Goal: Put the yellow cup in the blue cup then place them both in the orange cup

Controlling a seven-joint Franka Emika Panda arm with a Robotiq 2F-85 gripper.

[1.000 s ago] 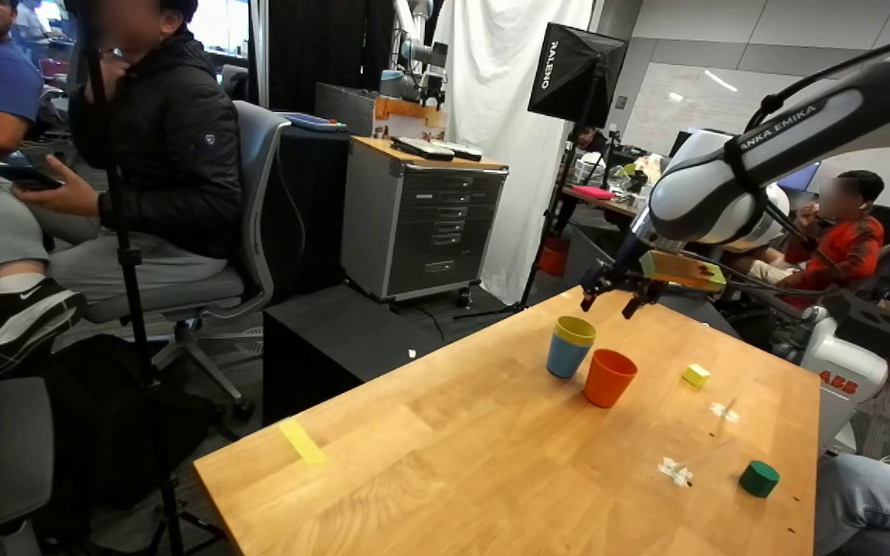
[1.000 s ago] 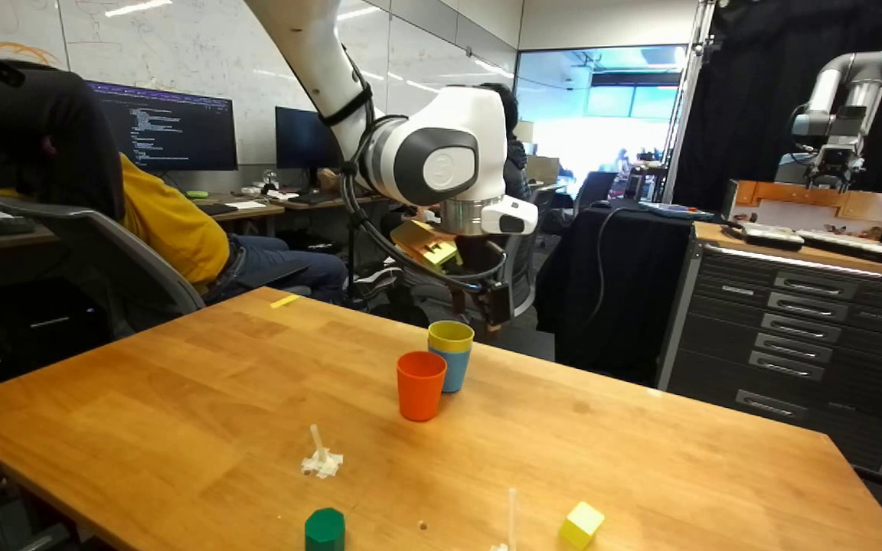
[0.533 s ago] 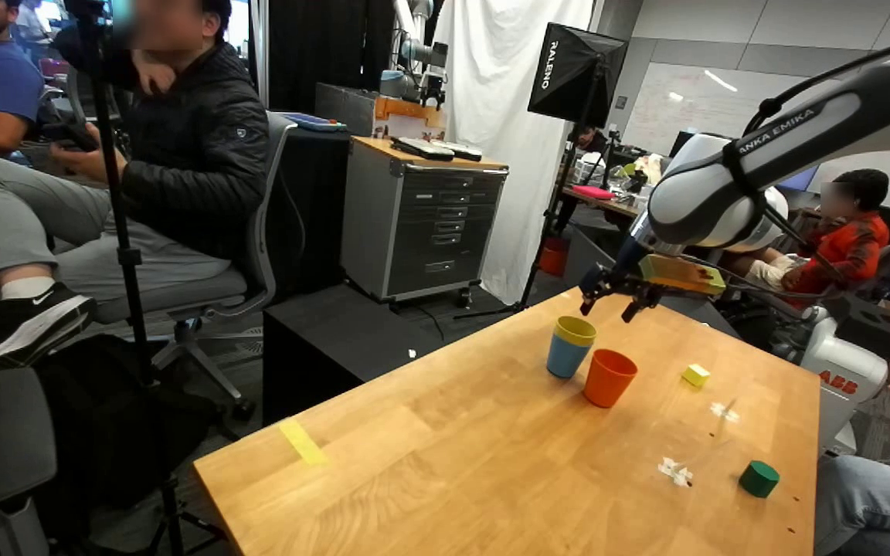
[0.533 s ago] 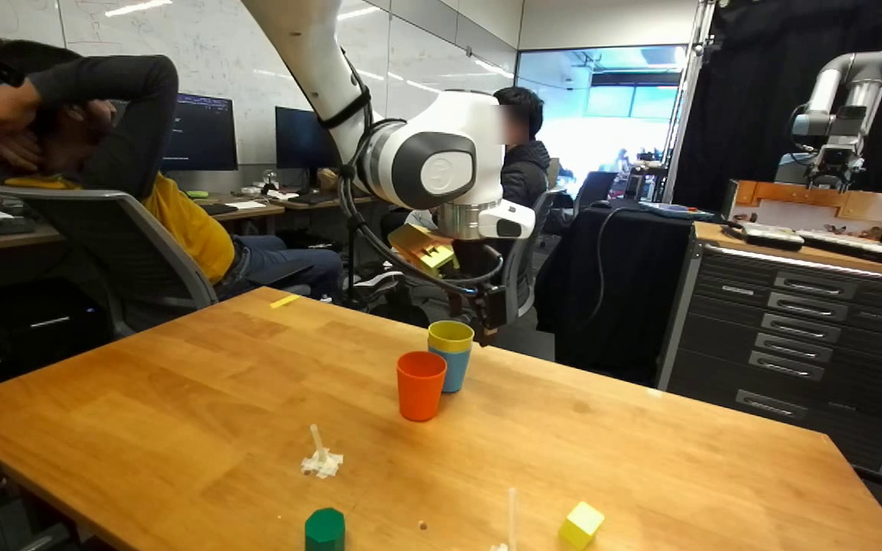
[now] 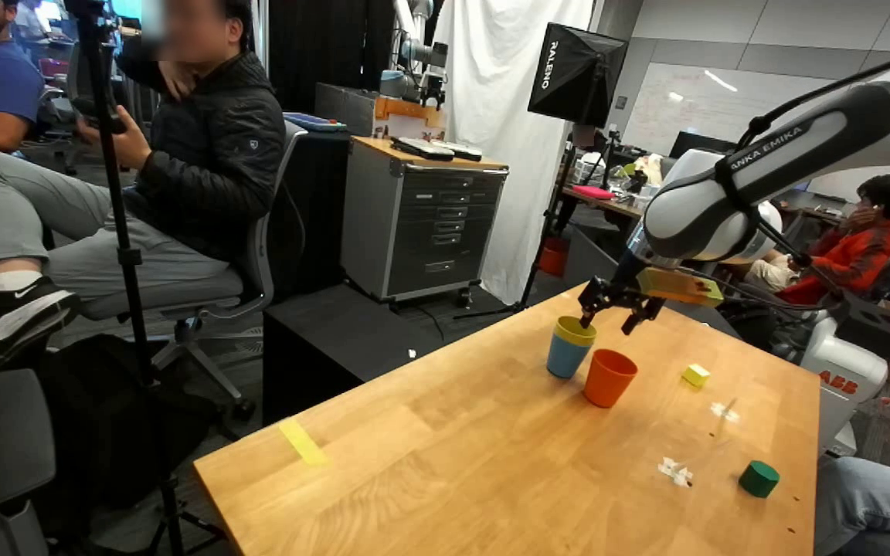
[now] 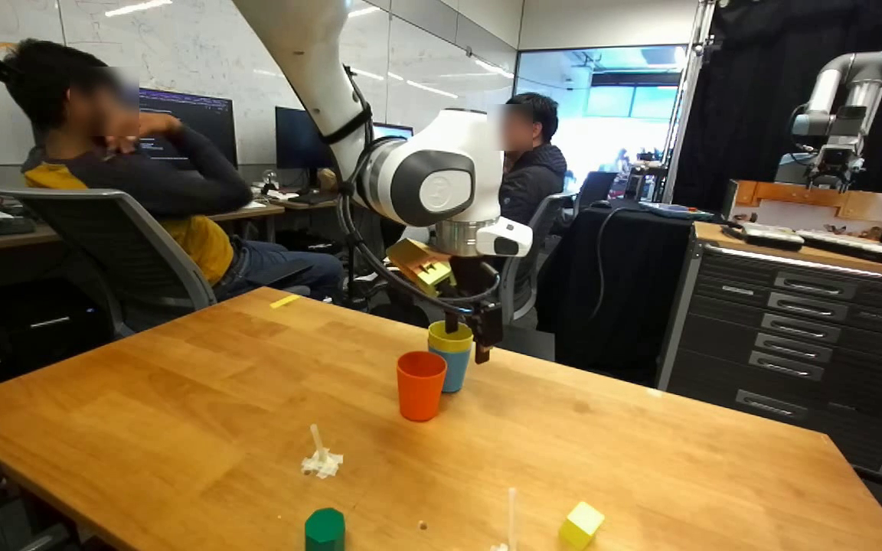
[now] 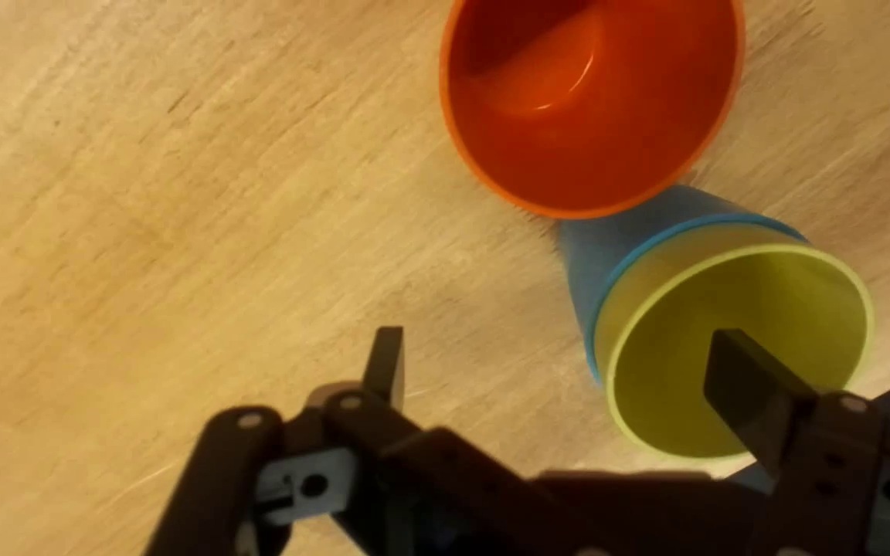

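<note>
Already in the blue cup [image 5: 566, 359], the yellow cup [image 7: 669, 363], orange cup [image 6: 420, 386] alongside, gripper [image 7: 558, 336] jaws wide apart

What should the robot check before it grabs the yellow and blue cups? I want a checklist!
1. Is the yellow cup inside the blue cup? Ok: nested, with its top sticking out.
2. Is the orange cup standing upright? Ok.
3. Is the tool open? Ok, and it holds nothing.
4. Is the yellow rim lined up between the tips? Ok: one finger is over the mouth, the other finger outside.
5. Is it low enough to pinch both nested cups? Not yet.
6. Is there a gap between the blue cup and orange cup? Cannot tell.
</note>
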